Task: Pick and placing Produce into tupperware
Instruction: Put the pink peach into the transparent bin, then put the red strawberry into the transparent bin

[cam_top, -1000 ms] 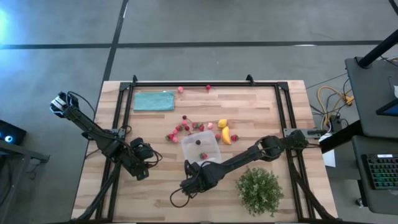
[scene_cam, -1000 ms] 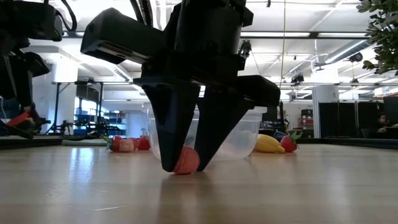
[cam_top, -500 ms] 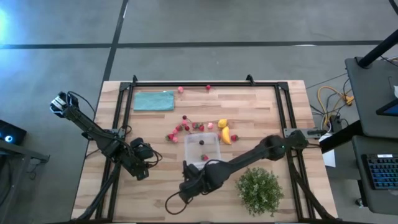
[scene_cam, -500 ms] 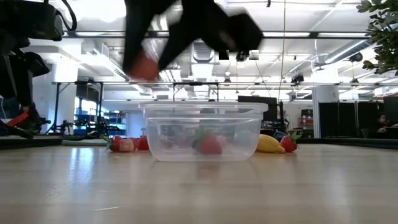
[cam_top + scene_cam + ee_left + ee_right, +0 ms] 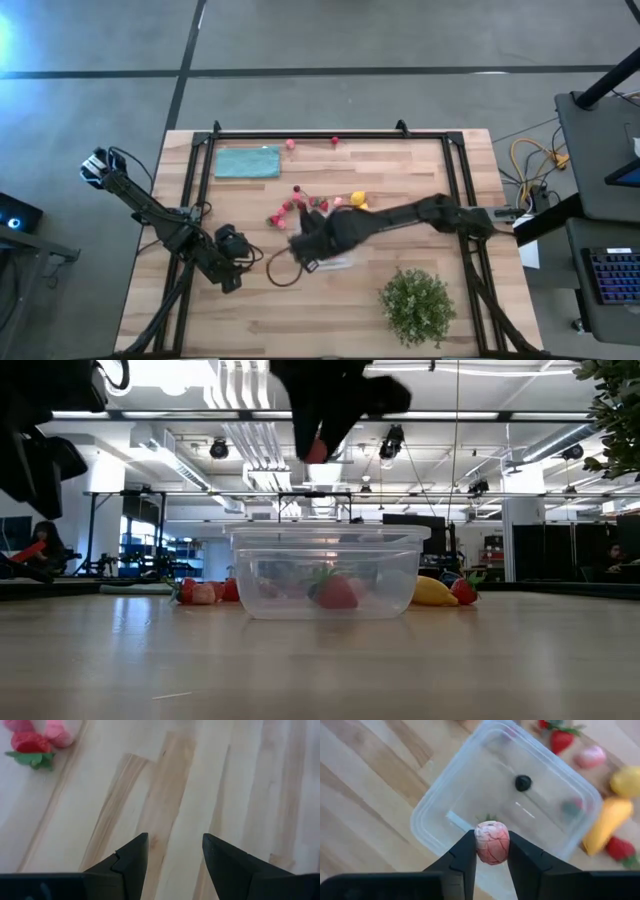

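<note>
Your right claw [image 5: 491,851] pinches a pink berry [image 5: 492,841] above the box [image 5: 465,800], which sits mid-worktop [image 5: 400,175] with a strawberry [image 5: 337,592] inside. More fruit [image 5: 290,207] lies just beyond. Your left claw [image 5: 175,857] hangs spread, empty.

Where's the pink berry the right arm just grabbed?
The pink berry is pinched in the right gripper, held in the air directly above the clear tupperware near the table's middle.
</note>
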{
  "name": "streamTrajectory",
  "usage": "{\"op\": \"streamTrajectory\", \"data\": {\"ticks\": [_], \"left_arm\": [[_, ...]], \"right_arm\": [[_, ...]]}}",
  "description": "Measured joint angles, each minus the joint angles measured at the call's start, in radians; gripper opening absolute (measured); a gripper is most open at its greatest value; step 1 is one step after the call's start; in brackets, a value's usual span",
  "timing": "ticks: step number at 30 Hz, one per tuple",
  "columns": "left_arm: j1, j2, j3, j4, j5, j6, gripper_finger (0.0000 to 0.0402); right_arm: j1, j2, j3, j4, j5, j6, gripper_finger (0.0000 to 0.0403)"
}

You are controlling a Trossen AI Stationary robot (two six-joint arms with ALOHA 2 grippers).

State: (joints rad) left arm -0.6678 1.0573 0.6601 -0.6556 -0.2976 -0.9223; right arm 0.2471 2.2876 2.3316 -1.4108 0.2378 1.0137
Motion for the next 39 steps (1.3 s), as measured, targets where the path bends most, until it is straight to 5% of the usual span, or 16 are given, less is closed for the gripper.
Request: {"op": "streamTrajectory", "data": {"ticks": [7,17,22,28,34,39], "left_arm": [[0.000,0.000,-0.008,-0.004,-0.007,-0.040,0.0173],[0.000,0.001,-0.012,-0.009,0.001,-0.060,0.0173],[0.000,-0.010,-0.008,-0.007,0.046,-0.041,0.0173],[0.013,-0.057,-0.006,-0.008,-0.034,0.012,0.0173],[0.051,-0.112,-0.011,-0.010,-0.078,0.063,0.0173],[0.089,-0.153,-0.011,-0.009,-0.079,0.114,0.0173]], "right_arm": [[-0.040,0.047,-0.041,-0.016,-0.057,-0.074,0.0156],[-0.025,-0.001,-0.100,-0.165,0.006,-0.126,0.0265],[-0.044,-0.138,-0.233,-0.152,0.019,-0.184,0.0269],[-0.059,-0.395,-0.330,-0.060,0.102,-0.142,0.0259],[-0.048,-0.581,-0.400,-0.027,0.225,0.024,0.0258],[-0.056,-0.613,-0.603,-0.150,0.064,0.061,0.0258]]}}
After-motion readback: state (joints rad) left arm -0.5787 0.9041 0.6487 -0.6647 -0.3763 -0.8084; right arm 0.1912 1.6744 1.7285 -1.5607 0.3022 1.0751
